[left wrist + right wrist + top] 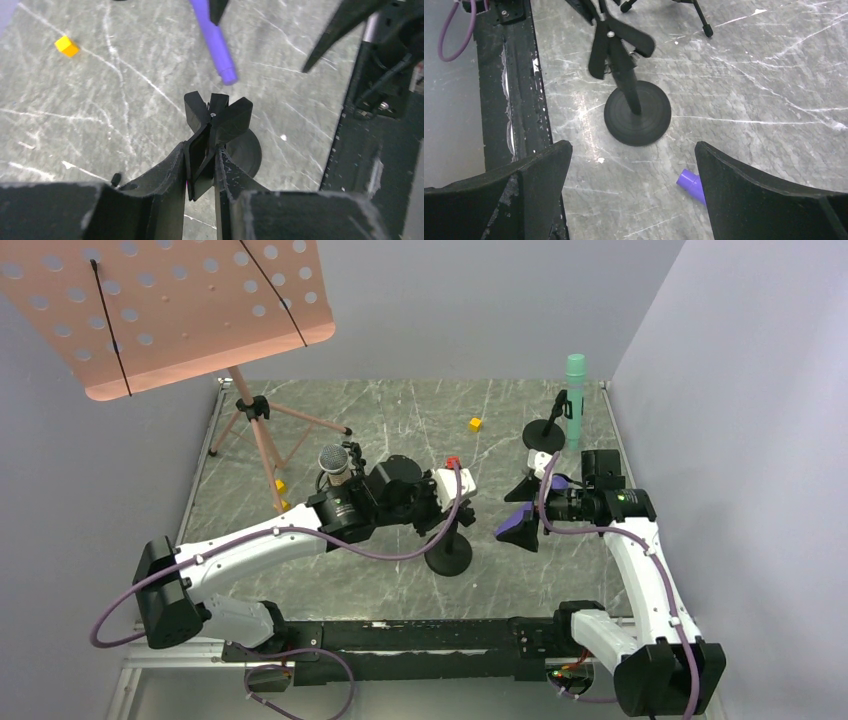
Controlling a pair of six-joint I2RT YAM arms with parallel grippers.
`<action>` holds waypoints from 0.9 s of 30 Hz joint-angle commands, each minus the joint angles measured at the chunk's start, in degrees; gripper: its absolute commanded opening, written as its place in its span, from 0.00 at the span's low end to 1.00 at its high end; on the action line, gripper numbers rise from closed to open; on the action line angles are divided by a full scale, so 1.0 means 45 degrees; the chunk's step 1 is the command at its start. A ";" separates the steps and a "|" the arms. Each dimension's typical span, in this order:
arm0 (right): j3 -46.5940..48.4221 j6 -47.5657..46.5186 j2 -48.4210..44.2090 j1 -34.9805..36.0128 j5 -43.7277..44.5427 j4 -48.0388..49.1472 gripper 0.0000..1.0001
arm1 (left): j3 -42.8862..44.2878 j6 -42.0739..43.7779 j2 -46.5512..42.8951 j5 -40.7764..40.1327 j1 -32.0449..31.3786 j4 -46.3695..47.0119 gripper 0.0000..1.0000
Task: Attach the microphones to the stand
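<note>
Closest in, the left end effector (201,156) is pinched tight on the black clip (215,117) of the near stand (637,120), and that's my first worry. The stand is just a thin post on a small round base, so any sideways tug probably tips it or drags it across the worktop (400,420). Just across from it the right end effector (631,147) hangs wide apart, gripping nothing, with the purple microphone (216,45) under it, apparently lying loose on the worktop. In the right wrist view only its tip shows, right up by one finger, so closing from there could shove it or send it rolling instead of catching it. The two end effectors are also near each other, so a bump over the clip seems possible. Further back, the grey microphone (333,460) sits just beside the left arm. Its mount is hidden, and a careless swing could knock it. Farthest off, the teal microphone (575,390) stands upright by the far stand (545,435); it looks attached and fairly safe.
</note>
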 commanded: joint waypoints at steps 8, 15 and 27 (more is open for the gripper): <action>-0.0058 0.0630 0.0075 -0.0737 -0.0003 0.0680 1.00 | 0.0422 -0.0994 0.0296 -0.2399 -0.0161 0.1071 0.16; -0.0377 0.2191 0.0081 -0.1694 0.0210 0.1806 1.00 | 0.0489 -0.2652 -0.0102 -0.2713 -0.0175 0.1175 0.74; -0.1191 1.0224 0.0211 -0.2519 0.2137 0.5248 1.00 | -0.1158 -0.4140 -0.3448 -0.4150 -0.0175 0.1647 0.99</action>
